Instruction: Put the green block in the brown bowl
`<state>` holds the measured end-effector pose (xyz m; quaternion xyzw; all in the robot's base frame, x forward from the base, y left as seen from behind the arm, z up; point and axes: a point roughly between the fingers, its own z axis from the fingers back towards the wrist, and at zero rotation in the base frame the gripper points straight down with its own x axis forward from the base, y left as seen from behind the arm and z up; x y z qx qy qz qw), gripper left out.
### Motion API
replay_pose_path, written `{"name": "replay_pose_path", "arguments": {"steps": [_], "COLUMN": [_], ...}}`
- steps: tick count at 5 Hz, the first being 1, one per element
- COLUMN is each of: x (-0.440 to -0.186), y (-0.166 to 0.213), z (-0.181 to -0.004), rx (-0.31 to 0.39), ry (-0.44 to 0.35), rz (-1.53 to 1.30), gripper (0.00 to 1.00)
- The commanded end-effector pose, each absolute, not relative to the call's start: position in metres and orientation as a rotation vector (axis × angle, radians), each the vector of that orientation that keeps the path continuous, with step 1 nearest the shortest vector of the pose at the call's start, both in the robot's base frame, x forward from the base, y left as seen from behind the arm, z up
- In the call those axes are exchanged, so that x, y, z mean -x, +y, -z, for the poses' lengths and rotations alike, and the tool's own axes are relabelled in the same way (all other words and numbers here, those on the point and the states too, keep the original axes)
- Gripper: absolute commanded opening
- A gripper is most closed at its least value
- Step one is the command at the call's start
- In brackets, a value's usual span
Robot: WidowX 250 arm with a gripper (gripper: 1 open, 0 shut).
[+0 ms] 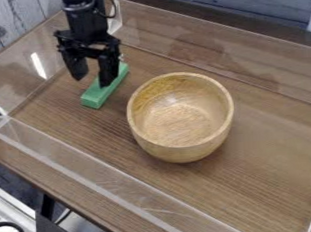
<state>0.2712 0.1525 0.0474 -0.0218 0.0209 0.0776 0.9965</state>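
Between and below the spread fingers of the black claw [93, 72], the flat, matte green block [104, 87] lies on the brown wood-grained table [66, 134], near the bowl. Beside it sits the round, thick-walled brown bowl [182, 117], pale wood with a smooth rim.

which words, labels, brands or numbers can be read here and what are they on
No readable text anywhere.
Green block: plain, no marking seen.
Brown bowl: no lettering seen.
Gripper: dark, too small and blurred to tell whether it bears any.
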Motion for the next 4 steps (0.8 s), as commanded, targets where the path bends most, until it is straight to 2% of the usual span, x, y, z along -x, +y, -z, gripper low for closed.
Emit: {"name": "replay_pose_path", "arguments": {"steps": [1,2,3,4], "x": [-0.282,-0.283,-0.284,-0.285], "y": [0.16,0.161,0.161,0.16], "z": [-0.054,-0.045,-0.041,-0.041], "rx": [0.006,0.004,0.005,0.005], "ry": [-0.002,0.012,0.013,0.011], "rz": [-0.159,-0.163,-0.166,-0.167], "gripper": [1.0,1.0,0.0,0.0]}}
